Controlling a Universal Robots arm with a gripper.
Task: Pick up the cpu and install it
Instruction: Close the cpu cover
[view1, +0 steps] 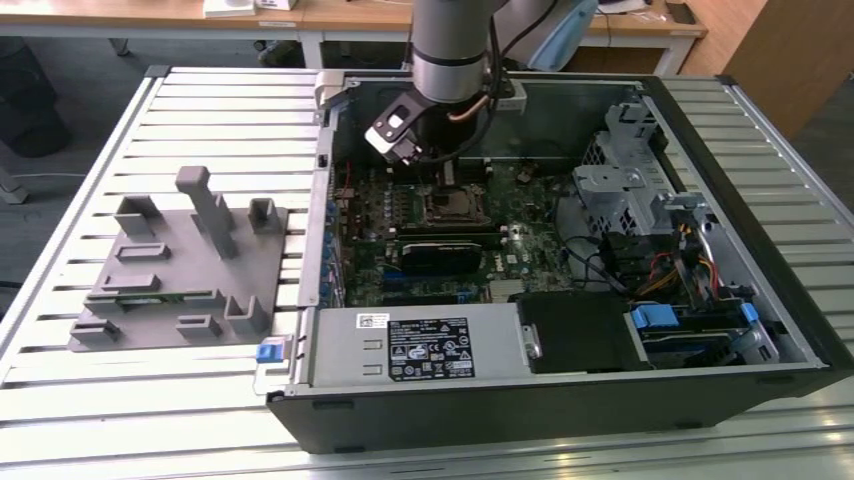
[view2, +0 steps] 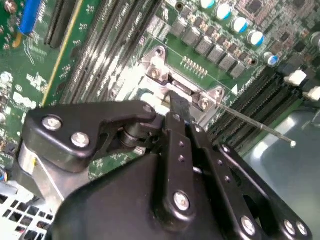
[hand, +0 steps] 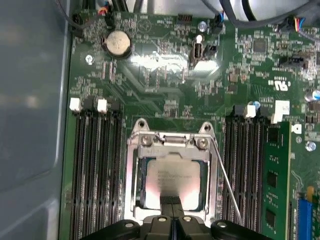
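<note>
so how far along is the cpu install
Done: the cpu lies flat in the socket. In hand: the shut fingers sit at its edge, holding nothing; whether they touch it is unclear. Left: the wire lever beside the socket slants away, seemingly unlatched.

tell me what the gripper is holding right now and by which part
Nothing, it seems: the gripper has its jaws shut together, tip over the edge of the cpu, which lies flat in its socket.
</note>
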